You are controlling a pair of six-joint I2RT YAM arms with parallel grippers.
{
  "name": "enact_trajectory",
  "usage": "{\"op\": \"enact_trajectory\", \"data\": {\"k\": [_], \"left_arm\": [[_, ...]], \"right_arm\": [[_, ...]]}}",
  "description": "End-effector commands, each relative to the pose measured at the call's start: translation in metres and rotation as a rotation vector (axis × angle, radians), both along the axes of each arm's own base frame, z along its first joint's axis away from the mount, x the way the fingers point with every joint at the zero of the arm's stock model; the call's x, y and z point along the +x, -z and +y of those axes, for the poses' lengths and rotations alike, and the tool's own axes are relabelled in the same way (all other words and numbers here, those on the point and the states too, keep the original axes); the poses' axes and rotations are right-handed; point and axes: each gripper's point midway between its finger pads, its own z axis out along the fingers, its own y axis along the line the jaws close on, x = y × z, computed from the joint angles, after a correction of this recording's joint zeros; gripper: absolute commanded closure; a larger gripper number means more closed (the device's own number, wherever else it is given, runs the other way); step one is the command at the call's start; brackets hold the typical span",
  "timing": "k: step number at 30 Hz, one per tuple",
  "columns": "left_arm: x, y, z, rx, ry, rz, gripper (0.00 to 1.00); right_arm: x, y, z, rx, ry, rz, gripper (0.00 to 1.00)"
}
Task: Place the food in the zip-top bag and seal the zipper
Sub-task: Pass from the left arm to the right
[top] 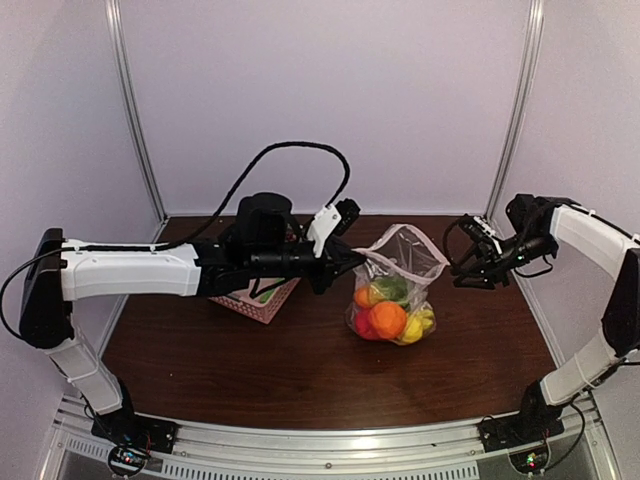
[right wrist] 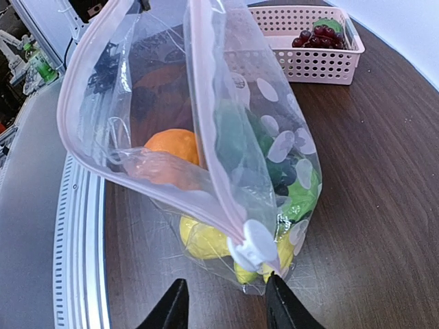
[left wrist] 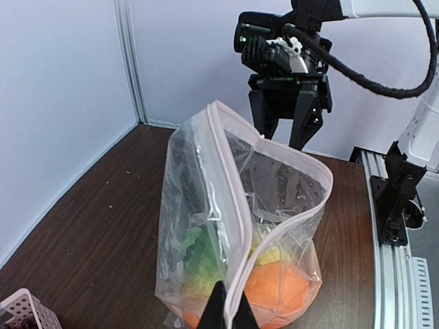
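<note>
The zip-top bag [top: 400, 275] stands loaded mid-frame in the top view, its zipper [left wrist: 232, 219] running left-right, with the left gripper [top: 356, 258] seemingly pinching the bag's left corner and the right gripper [top: 463, 268], fingers spread, hovering just off the right end by the slider [right wrist: 248, 248].

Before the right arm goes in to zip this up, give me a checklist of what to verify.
1. Left gripper pinching the zip-top bag at its mouth edge: ok.
2. Right gripper open: ok.
3. White slider tab ahead of the right gripper's gap, not yet gripped: ok.
4. Zipper shut: not ok, the mouth gapes.
5. All food bagged: not ok, purple grapes lie in the pink basket.
6. Bag standing upright: ok.
</note>
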Motion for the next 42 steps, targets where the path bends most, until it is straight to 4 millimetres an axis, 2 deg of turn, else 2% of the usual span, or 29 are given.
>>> {"op": "enact_trajectory", "data": {"k": [1, 4, 9, 15, 19, 23, 28, 33, 42], "left_arm": [[0.010, -0.022, 0.011, -0.100, -0.011, 0.010, 1.00], [0.015, -0.023, 0.016, -0.126, -0.014, 0.039, 1.00], [0.022, -0.021, 0.023, -0.156, -0.016, 0.072, 1.00], [0.031, -0.015, 0.027, -0.171, -0.023, 0.101, 1.00], [0.035, -0.013, 0.031, -0.183, -0.029, 0.115, 1.00], [0.040, -0.013, 0.036, -0.194, -0.046, 0.130, 1.00], [0.050, -0.009, 0.045, -0.240, -0.072, 0.186, 1.00], [0.056, -0.004, 0.051, -0.289, -0.077, 0.239, 1.00], [0.060, 0.001, 0.057, -0.301, -0.090, 0.259, 1.00]], "right_arm": [[0.031, 0.000, 0.004, 0.065, 0.099, -0.044, 0.61], [0.049, -0.004, 0.003, 0.090, 0.174, -0.082, 0.60], [0.061, -0.014, 0.017, 0.130, 0.209, -0.141, 0.59], [0.056, -0.014, 0.044, 0.147, 0.137, -0.135, 0.69], [0.053, -0.011, 0.050, 0.153, 0.116, -0.118, 0.75], [0.043, -0.014, 0.051, 0.161, 0.084, -0.112, 0.74], [0.032, -0.008, 0.053, 0.155, 0.044, -0.102, 0.67], [0.037, -0.007, 0.062, 0.179, 0.054, -0.083, 0.68], [0.054, -0.023, 0.071, 0.231, 0.146, -0.127, 0.84]]}}
